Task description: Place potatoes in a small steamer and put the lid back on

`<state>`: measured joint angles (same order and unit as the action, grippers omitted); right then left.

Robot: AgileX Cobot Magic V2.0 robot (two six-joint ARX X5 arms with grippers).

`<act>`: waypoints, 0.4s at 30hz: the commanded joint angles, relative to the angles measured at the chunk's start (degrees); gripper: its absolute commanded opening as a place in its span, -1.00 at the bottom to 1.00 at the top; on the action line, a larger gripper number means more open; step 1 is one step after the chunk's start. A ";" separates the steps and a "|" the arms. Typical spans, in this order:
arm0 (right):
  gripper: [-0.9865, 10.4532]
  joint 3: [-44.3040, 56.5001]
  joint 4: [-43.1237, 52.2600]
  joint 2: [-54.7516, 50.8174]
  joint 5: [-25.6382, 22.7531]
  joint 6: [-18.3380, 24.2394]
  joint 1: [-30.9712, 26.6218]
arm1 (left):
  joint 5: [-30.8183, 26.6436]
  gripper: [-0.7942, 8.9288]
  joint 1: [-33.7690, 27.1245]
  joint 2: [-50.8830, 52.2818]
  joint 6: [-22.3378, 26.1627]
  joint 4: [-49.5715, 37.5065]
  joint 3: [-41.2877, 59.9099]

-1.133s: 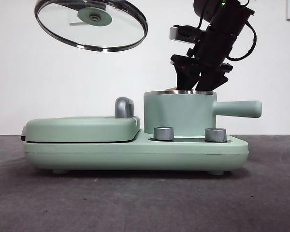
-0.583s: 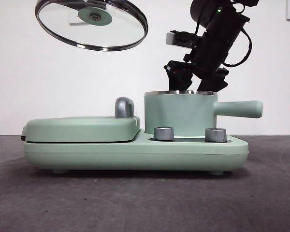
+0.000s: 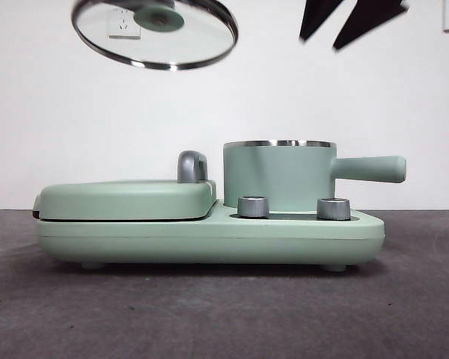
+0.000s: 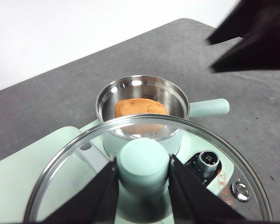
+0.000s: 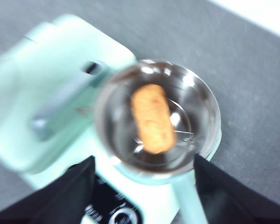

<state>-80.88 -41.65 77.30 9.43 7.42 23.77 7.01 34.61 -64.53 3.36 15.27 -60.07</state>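
Observation:
The potato [image 5: 153,119] lies inside the small steamer [image 3: 278,176], an orange-brown lump on the steel bottom, also seen as the potato [image 4: 140,107] in the left wrist view. My right gripper [image 5: 144,186] hangs high above the pot, open and empty; in the front view only its black tips [image 3: 344,22] show at the top edge. My left gripper [image 4: 143,164] is shut on the mint-green knob of the glass lid [image 3: 156,34], holding it tilted in the air, up and to the left of the pot. The steamer [image 4: 105,100] stands uncovered.
The pot sits on a mint-green cooker base [image 3: 209,239] with two silver dials [image 3: 254,206] in front. Left of the pot is the flat griddle cover [image 3: 127,198] with its silver handle [image 3: 192,166]. The pot's long handle [image 3: 370,169] sticks out to the right.
My right gripper has risen from the pot's mouth to the top edge of the front view. The lid has shifted slightly right and upward.

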 commanded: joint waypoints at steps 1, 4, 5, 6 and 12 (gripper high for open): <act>-0.32 3.65 0.02 -5.70 0.17 -2.03 0.90 | 0.02 -0.82 0.28 -3.04 -0.42 -4.35 -0.81; -0.32 10.80 0.00 -15.52 -0.02 -4.07 1.22 | 0.07 -0.82 0.50 -8.02 -0.66 -9.94 -1.07; -0.32 12.33 -0.11 -17.75 -0.13 -4.37 1.22 | 0.04 -0.82 0.59 -9.22 -0.76 -11.28 -1.18; -0.32 13.70 -0.37 -19.82 -0.44 -4.68 1.22 | 0.07 -0.82 0.63 -10.40 -0.92 -12.59 -1.36; -0.32 20.09 -4.13 -32.46 -1.84 -6.60 1.22 | 0.07 -0.82 1.16 -18.97 -1.49 -18.91 -4.50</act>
<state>-60.49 -45.93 45.41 7.84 2.31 24.67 6.98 35.18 -83.05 2.31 -0.91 -62.11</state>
